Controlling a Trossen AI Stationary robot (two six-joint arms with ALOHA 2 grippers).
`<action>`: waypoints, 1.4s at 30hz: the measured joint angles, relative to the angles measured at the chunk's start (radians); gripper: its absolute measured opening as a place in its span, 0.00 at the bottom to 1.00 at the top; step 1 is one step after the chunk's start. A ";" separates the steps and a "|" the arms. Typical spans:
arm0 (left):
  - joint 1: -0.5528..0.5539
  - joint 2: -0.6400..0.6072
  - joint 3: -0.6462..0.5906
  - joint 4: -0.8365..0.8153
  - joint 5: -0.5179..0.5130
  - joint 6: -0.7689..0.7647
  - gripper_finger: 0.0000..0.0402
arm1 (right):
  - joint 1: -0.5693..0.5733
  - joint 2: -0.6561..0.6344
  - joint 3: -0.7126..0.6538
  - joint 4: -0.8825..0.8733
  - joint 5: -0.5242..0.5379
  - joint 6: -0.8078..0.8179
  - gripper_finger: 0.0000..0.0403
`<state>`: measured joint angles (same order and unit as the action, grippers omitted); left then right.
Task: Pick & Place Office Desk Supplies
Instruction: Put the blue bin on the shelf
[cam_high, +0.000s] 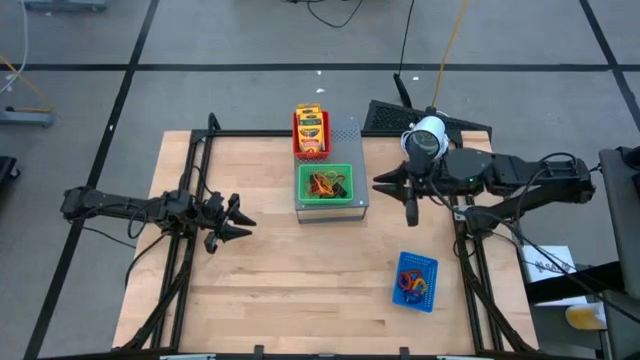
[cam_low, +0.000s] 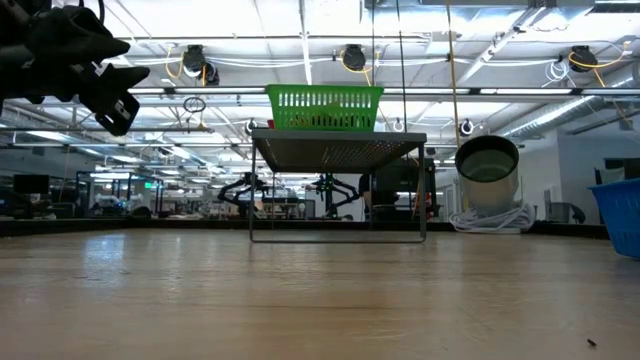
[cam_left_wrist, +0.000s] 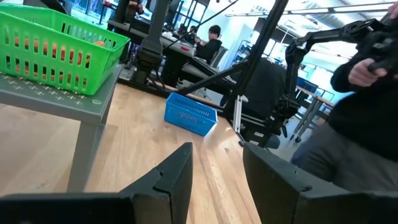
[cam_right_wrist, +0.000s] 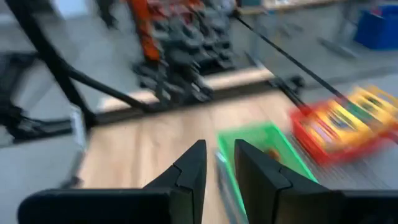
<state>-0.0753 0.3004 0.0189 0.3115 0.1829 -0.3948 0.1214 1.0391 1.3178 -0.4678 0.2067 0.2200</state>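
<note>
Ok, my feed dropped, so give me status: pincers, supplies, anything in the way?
Left pincer open, empty, above bare table. Right pincer empty, beside the green tray. Crayon packets in the red tray. Nothing in the way.

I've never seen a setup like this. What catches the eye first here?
Three bright mesh trays stand out: a red tray of crayon packets and a green tray of rubber bands on a grey perforated stand at the table's far middle, and a blue tray near the right. Both dark arms hover on either side, holding nothing.
</note>
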 joint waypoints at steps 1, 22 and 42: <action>0.000 0.000 0.000 0.000 0.000 0.000 0.37 | 0.017 -0.011 0.000 -0.045 0.033 0.008 0.19; 0.000 0.000 0.000 0.000 -0.001 -0.002 0.37 | 0.563 0.205 0.123 -0.837 0.022 0.644 0.19; 0.000 0.000 0.001 0.000 -0.001 -0.001 0.37 | 0.519 0.067 -0.385 -0.554 -0.261 0.918 0.19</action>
<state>-0.0753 0.3008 0.0196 0.3111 0.1818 -0.3957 0.6408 1.1059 0.9329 -1.0215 -0.0547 1.1378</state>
